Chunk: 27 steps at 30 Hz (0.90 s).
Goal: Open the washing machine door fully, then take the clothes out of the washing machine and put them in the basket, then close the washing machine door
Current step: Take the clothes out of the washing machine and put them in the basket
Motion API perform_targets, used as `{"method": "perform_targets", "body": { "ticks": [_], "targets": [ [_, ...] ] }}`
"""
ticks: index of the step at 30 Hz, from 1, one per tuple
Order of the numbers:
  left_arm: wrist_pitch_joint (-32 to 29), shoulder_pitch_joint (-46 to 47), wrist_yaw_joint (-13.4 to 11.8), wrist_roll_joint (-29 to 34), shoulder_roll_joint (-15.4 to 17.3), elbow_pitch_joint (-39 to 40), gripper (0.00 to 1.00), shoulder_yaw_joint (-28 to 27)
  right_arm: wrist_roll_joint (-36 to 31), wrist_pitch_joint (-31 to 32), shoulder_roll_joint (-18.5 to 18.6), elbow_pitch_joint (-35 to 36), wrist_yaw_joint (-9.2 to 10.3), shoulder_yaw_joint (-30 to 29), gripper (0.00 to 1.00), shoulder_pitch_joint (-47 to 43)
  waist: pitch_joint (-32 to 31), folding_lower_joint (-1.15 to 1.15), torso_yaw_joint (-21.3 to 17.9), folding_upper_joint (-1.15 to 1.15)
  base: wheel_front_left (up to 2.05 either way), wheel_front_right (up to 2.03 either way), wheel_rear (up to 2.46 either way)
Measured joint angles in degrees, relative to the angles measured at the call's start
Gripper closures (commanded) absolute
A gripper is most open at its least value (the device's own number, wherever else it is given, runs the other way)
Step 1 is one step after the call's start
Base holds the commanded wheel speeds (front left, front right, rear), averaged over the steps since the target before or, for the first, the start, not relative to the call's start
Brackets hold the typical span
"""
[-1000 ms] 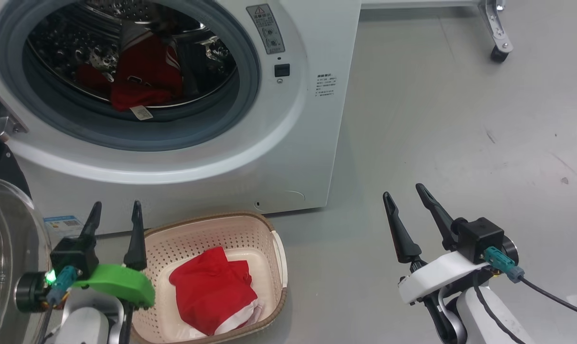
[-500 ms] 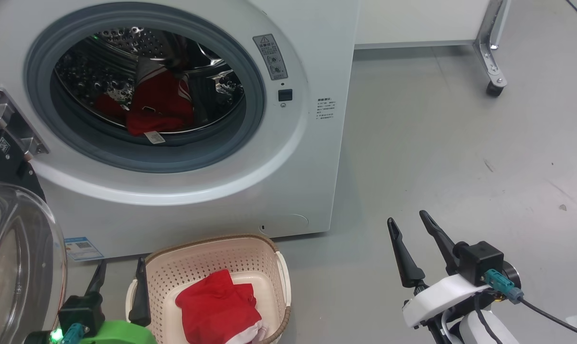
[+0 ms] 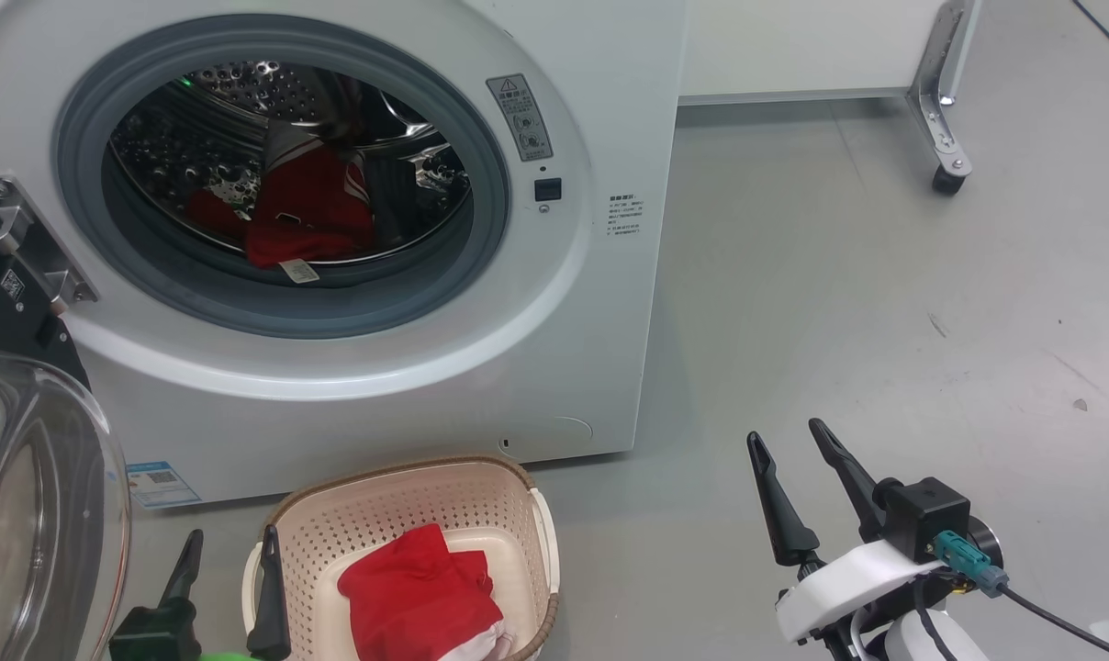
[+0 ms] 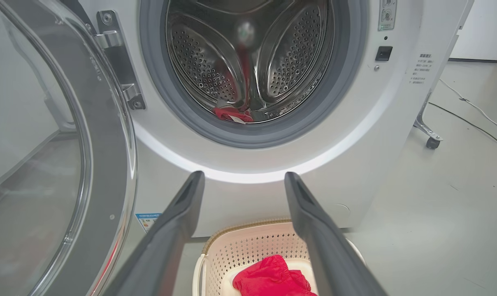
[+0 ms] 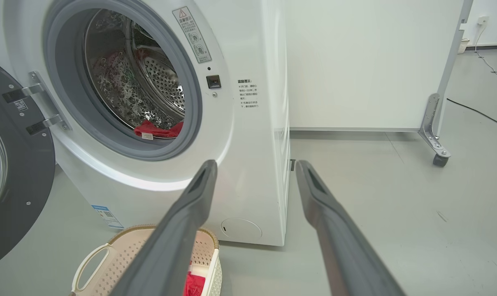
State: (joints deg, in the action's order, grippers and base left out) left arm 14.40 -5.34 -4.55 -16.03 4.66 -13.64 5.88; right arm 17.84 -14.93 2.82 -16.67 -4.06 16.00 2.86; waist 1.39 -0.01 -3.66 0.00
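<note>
In the head view the door [image 3: 22,514] runs off the left edge. The bottom edge cuts off the left claw [image 3: 231,534] below its fingers, the basket [image 3: 408,514] and the clothes [image 3: 417,597] in it. The print on the warning sticker [image 3: 522,117] is too small to read.

**Open and empty on both sides**

My left gripper [image 3: 231,540] sits low at my left. Its two dark fingers point up and stand apart, with nothing between them. My right gripper [image 3: 785,433] shows higher in the head view on its white wrist [image 3: 839,576], fingers leaning up and leftward, likewise spread and holding nothing.
</note>
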Motion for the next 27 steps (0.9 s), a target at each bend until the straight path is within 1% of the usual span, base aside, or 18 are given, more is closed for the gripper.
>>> {"method": "perform_targets", "body": {
  "ticks": [20,27],
  "targets": [
    [-1.94,-3.17,-0.77,0.63,-0.01,5.66,0.0,0.33,-0.01,0.0,-0.01,0.6,0.0,-0.01,0.0,0.0,0.17,0.0,0.01,0.0,0.0,0.0,0.0],
    [-2.77,-3.28,-0.78,1.13,0.05,8.35,0.0,0.93,-0.35,0.0,-0.01,1.46,0.0,-0.16,0.0,0.01,1.18,0.0,0.18,0.0,0.0,0.0,0.0]
  ]
}}
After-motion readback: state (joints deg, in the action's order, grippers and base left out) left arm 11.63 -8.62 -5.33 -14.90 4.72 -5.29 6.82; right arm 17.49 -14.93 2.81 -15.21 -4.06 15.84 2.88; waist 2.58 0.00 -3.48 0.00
